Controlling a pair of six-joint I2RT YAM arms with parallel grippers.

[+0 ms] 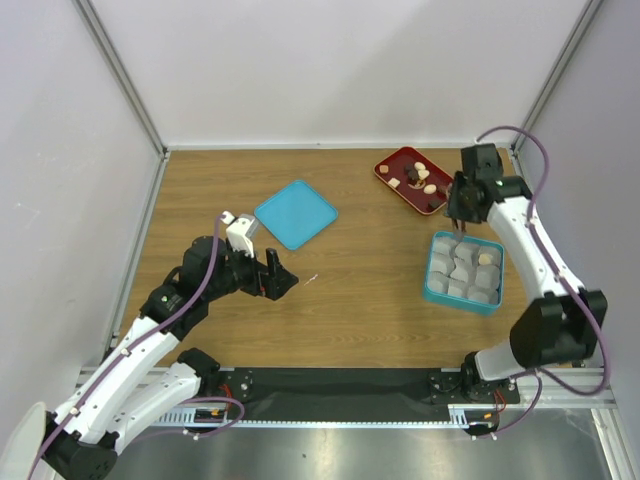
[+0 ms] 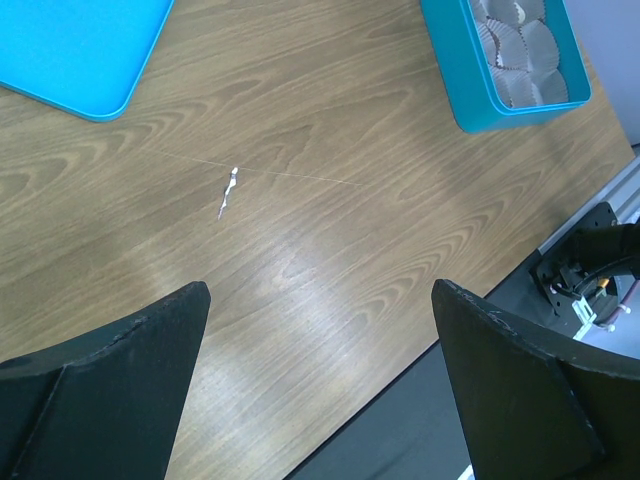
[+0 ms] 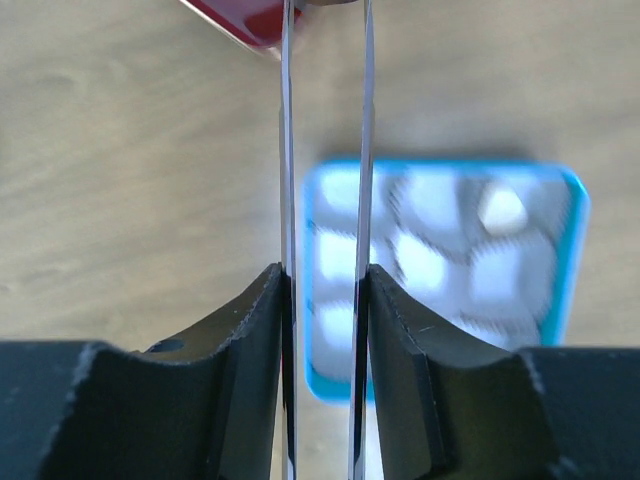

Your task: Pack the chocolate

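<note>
Nearest the camera, at the lower left of the overhead view, the left jaws stand spread as wide as they go and hold nothing, hanging above bare worktop with a small white scrap lying just ahead of them. Up and to the right of them lies a flat blue lid, well apart from everything else. Further right, near the top edge of the worktop, sits the dark red tray, where most of the chocolate lies loose: brown, tan and cream pieces. Just right of the tray, the right jaws hover over the far edge of the blue box. They are two long thin blades with only a narrow gap between them. Their tips run out of the wrist view, so I cannot tell whether a piece is pinched there. The box is lined with white paper cups, and one tan piece sits in a cup in its upper right. The likely trouble is a slip: blades this thin give a rounded piece little to sit against, so it could squirt out and land on the worktop or in a filled cup. Coming down too low, the blades could also snag a paper cup and drag it out of place.
</note>
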